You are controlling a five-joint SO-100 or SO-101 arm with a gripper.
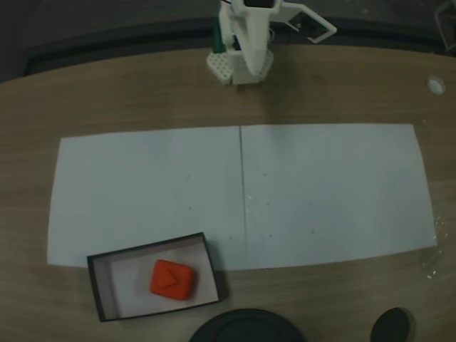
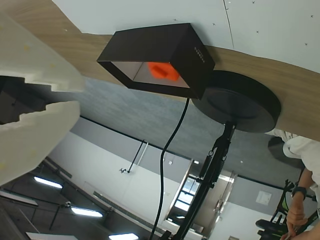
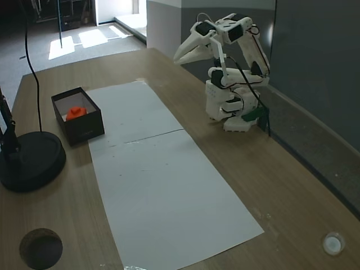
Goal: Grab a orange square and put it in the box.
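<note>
Wooden tabletop [image 1: 342, 92] under white paper sheets [image 3: 163, 185] stretches far ahead of my pincer [image 3: 183, 54], which sits folded back, fingers slightly parted, holding nothing. Well away stands the shallow black-walled box [image 1: 100, 288]; inside rests the small orange-red cube [image 1: 172, 279], probably light and rigid, best pinched across flat opposite faces.

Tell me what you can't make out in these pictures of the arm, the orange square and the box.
- Gripper: far off in a fixed view, cropped by the left edge in the wrist view, so jaw state is unclear.
- Orange square: partly hidden by the box wall in the wrist view; its mark is unreadable there.
- Small print on the box side: too small.
- Arm top: cut off by the upper edge in a fixed view.
</note>
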